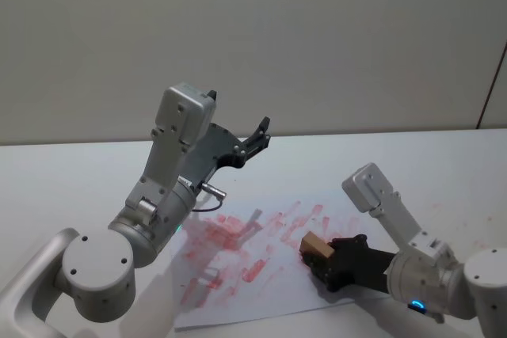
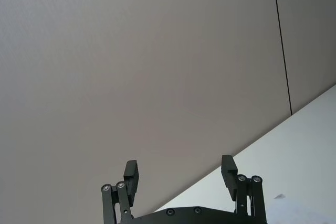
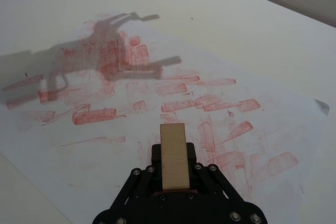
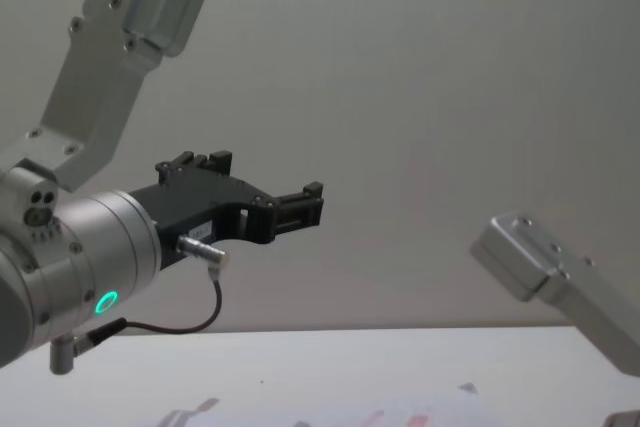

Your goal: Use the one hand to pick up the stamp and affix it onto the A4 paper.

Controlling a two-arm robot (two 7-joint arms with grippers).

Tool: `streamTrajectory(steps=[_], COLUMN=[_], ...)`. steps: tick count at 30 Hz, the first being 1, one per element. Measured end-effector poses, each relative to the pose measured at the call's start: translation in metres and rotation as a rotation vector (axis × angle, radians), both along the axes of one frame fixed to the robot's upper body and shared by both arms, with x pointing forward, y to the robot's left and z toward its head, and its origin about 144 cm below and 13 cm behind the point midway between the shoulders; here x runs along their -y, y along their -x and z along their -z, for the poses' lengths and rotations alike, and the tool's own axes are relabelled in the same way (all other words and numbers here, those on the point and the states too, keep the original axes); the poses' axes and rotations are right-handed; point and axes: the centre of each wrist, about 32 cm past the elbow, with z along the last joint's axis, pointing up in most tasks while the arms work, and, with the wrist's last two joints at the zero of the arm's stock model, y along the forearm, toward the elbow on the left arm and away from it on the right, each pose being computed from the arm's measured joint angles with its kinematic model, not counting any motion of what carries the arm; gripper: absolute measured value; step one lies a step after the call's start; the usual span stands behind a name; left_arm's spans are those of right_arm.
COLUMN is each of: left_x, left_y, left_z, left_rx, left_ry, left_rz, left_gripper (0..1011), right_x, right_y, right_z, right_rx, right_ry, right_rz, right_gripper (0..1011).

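Note:
The stamp is a small tan wooden block, held in my right gripper, which is shut on it low over the right part of the A4 paper. In the right wrist view the stamp stands up between the black jaws above the A4 paper, which bears several red stamped marks. I cannot tell whether the stamp touches the sheet. My left gripper is raised high above the table, open and empty, and the left wrist view shows the left gripper pointing at the wall.
The white table extends around the sheet on all sides. A grey wall stands behind it. The left arm's shadow lies across the paper's stamped area. The parked left arm with its green ring looms at the left.

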Motion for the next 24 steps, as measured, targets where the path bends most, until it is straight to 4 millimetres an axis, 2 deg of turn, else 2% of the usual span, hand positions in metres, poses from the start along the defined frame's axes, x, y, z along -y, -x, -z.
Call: streamTrajectory(steps=[13, 24], left_x=[0.0, 0.0], left_y=[0.0, 0.0], left_z=[0.0, 0.0], left_rx=[0.0, 0.0], left_ry=[0.0, 0.0], left_rz=[0.0, 0.0], left_gripper=[1001, 1001], right_x=[-0.006, -0.006], right_y=[0.0, 0.011], right_z=[0.001, -0.011], right_rx=[0.018, 0.133], right_ry=[0.013, 0.008], right_rz=[-0.018, -0.031], right_gripper=[219, 219])
